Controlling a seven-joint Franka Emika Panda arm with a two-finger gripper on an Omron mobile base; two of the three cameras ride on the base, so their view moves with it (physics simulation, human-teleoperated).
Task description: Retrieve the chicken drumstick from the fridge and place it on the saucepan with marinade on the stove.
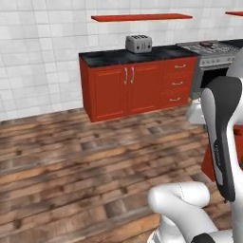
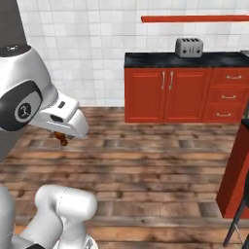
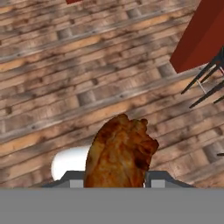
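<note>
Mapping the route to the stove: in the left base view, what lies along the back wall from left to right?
Red cabinet with two doors → toaster on its counter → red drawers → stove.

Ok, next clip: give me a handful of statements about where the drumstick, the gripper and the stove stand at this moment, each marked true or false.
1. The gripper is shut on the chicken drumstick. True.
2. The drumstick is already lying on the stove. False: it hangs in the gripper above the wooden floor, and the stove stands far off beside the red cabinets.
3. A silver toaster stands on the dark counter above the red cabinets. True.
4. The toaster sits on the red wall shelf. False: the shelf hangs above it on the tiled wall, and the toaster is on the counter.
5. In the right base view, the drumstick peeks out below the white hand. True.
</note>
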